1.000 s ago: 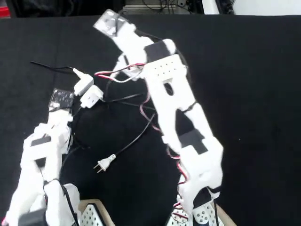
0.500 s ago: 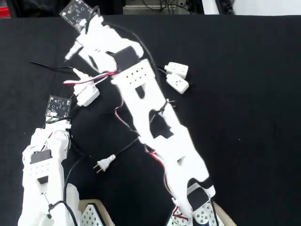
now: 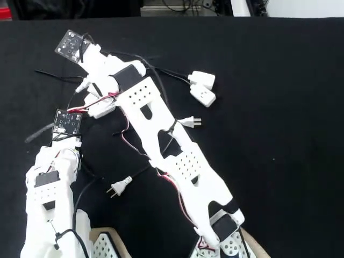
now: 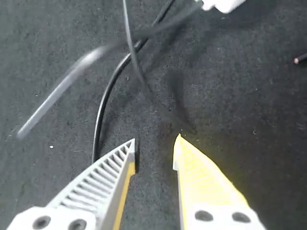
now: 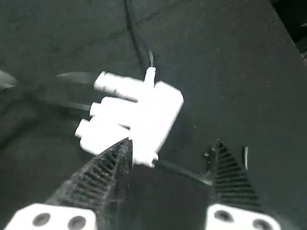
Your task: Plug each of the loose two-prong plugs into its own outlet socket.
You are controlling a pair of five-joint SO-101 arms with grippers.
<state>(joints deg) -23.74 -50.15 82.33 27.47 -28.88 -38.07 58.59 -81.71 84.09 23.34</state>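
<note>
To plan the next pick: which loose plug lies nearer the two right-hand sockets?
The plug beside the right arm, close to those sockets; the other plug lies by the left arm.

A black, felt-like cloth covers the bench (image 3: 279,161) from edge to edge. Beyond its far edge, near the middle, dark cables (image 3: 183,6) lie tangled on a pale strip. A white surface (image 3: 306,6) shows past the far right corner, a small red patch (image 3: 4,13) at the far left corner. A tan board (image 3: 107,232) sits at the near edge.
</note>
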